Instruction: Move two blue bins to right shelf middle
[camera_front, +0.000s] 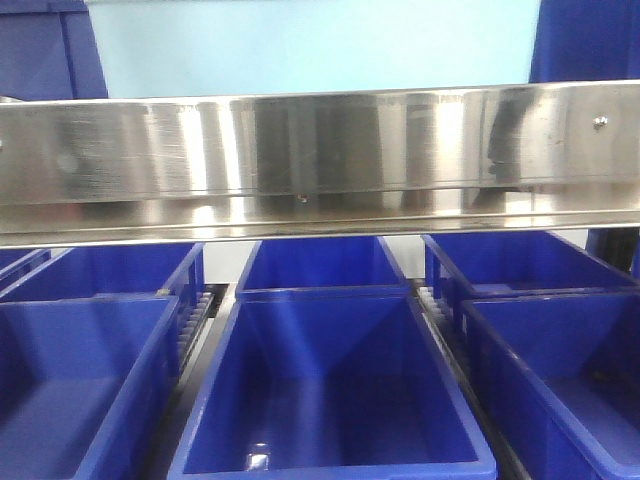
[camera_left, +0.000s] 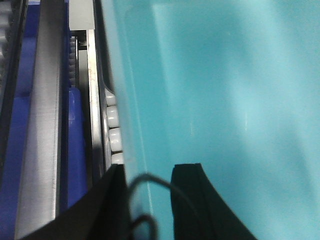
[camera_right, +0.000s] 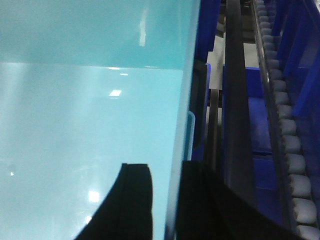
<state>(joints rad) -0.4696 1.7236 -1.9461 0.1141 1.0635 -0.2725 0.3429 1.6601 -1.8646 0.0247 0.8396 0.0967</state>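
Observation:
One pale sky-blue bin (camera_front: 310, 45) stands on the shelf level above the steel rail; only part of its near wall shows in the front view. A second pale bin cannot be made out. My left gripper (camera_left: 147, 172) straddles the bin's left wall (camera_left: 135, 125), with one finger outside it and one inside the tub (camera_left: 225, 100). My right gripper (camera_right: 167, 170) straddles the right wall (camera_right: 180, 125), with one finger inside the tub (camera_right: 75, 125). On both, a gap shows between the inner finger and the wall. Neither gripper shows in the front view.
A brushed steel shelf rail (camera_front: 320, 150) crosses the front view. Several dark blue crates (camera_front: 330, 390) sit on the level below. White rollers (camera_left: 114, 130) run beside the bin's left wall. A roller track (camera_right: 287, 130), a dark bar and dark blue crates lie right of it.

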